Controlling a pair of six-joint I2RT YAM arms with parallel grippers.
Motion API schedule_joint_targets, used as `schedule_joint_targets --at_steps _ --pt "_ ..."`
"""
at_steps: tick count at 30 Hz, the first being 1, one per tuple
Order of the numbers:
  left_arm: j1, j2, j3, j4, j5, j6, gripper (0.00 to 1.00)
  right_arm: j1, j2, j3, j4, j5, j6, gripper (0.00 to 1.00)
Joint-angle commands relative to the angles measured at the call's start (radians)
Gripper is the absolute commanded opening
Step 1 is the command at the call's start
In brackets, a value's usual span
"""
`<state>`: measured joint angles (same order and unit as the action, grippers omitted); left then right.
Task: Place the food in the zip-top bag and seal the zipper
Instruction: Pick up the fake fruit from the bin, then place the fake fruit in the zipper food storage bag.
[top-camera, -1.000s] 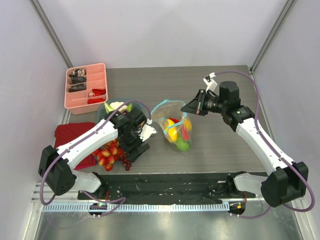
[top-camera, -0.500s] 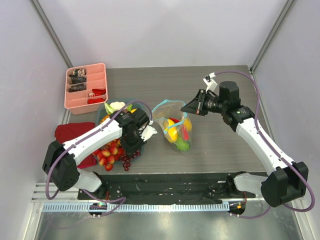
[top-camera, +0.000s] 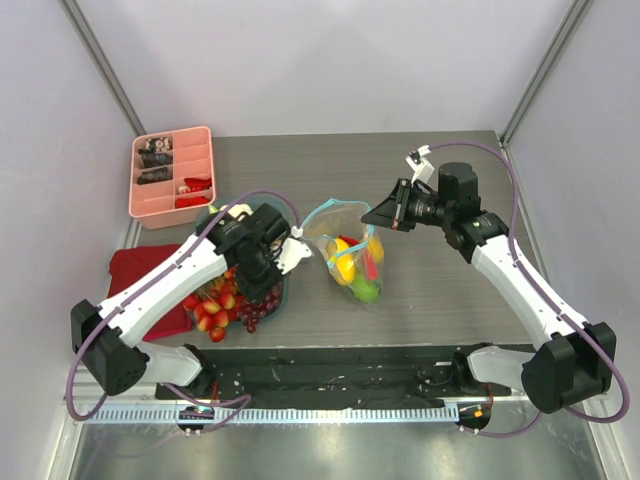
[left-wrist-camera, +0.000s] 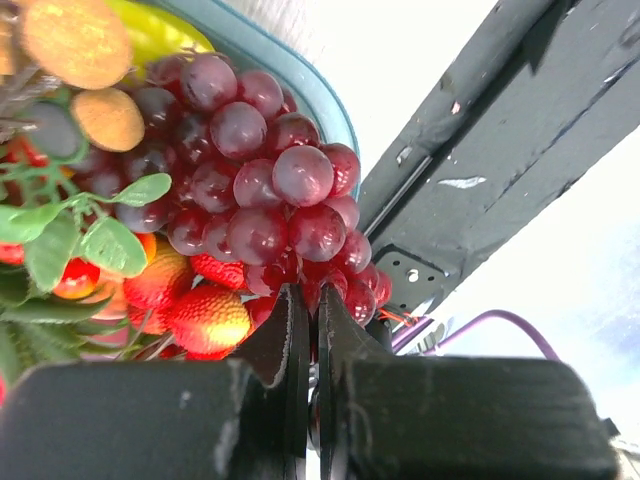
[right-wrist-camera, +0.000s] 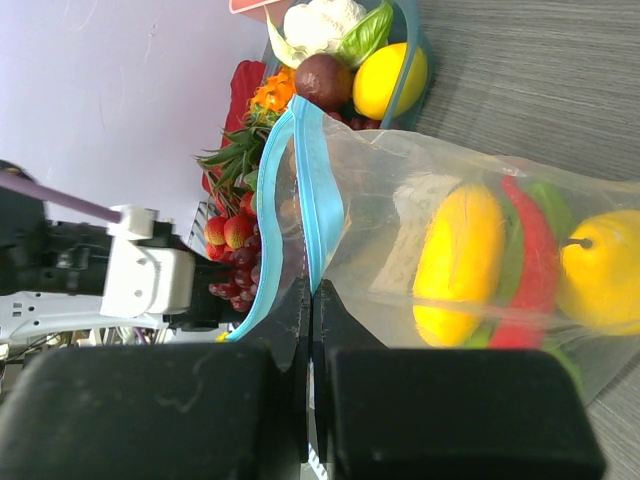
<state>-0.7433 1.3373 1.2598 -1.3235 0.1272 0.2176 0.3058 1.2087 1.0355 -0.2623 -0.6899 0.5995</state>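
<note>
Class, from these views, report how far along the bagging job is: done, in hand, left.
Done: a yellow fruit and a red chili lie inside the bag. In hand: the right tool pinches the blue zipper strip, holding the mouth open; the left tool is closed at the grapes, grip unclear. Left: grapes and strawberries sit in the bowl, and the zipper strip is unsealed.

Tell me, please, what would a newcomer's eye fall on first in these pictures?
The clear bag mid-table, holding yellow, red and green food, draws the eye first, with the right gripper pinching its teal zipper. Next comes the bright fruit heap at the left, where the left gripper, fingers together, noses against purple grapes.
</note>
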Motion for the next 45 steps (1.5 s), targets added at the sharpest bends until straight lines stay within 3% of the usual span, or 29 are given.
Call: schedule_joint_targets --at_steps 1,11,19,28,36,45 --pt "-0.001 -0.059 0.078 -0.112 0.028 0.014 0.00 -0.001 0.002 0.006 0.044 -0.002 -0.006 0.01" --pt "0.002 -0.099 0.194 -0.206 0.084 0.062 0.00 -0.002 0.014 0.014 0.044 -0.002 0.002 0.01" --pt "0.010 -0.096 0.424 -0.206 0.245 0.048 0.00 -0.001 0.017 0.006 0.051 -0.003 -0.006 0.01" --pt "0.010 0.054 0.694 -0.099 0.342 -0.064 0.00 0.001 0.011 0.006 0.051 -0.014 -0.030 0.01" --pt "0.012 0.232 0.917 -0.014 0.290 -0.118 0.00 0.007 -0.012 0.001 0.026 -0.017 -0.079 0.01" --pt "0.013 0.309 1.018 0.015 0.301 -0.109 0.00 0.009 -0.032 -0.018 0.003 -0.017 -0.116 0.01"
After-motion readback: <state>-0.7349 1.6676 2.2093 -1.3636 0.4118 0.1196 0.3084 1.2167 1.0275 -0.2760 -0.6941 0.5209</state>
